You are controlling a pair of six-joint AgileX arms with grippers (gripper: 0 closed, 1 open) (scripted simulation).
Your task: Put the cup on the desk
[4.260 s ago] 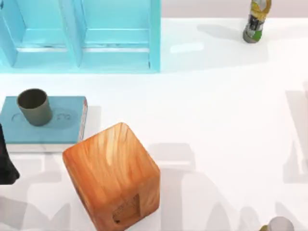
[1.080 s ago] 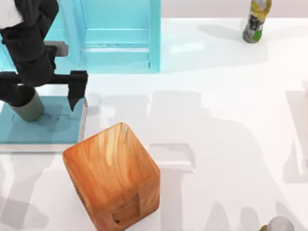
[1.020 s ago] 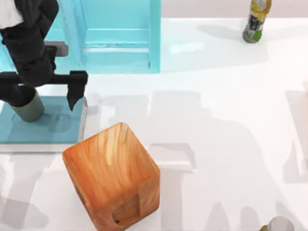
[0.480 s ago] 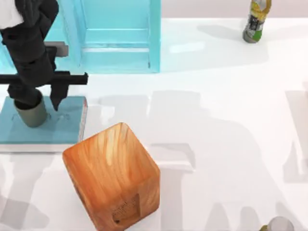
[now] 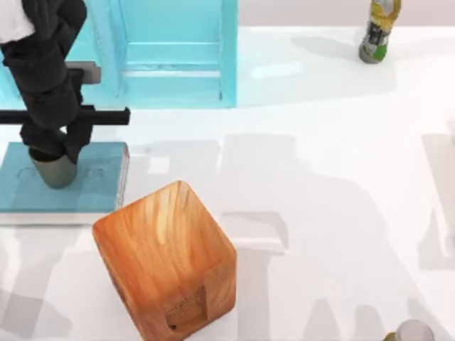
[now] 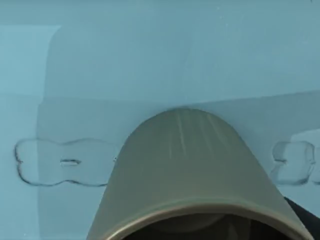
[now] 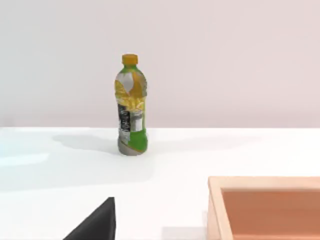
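A glossy white tabletop (image 5: 341,177) carries a turquoise shelf unit (image 5: 163,57) at the far left, a flat teal book (image 5: 92,188) in front of it, and a big wooden block (image 5: 167,259) nearer the middle. The cup (image 5: 53,169) stands upright on the book, and the left hand (image 5: 55,145) sits directly over it, fingers drawn in against its sides. A bottle (image 5: 378,30) stands at the far right. The right hand's state cannot be told.
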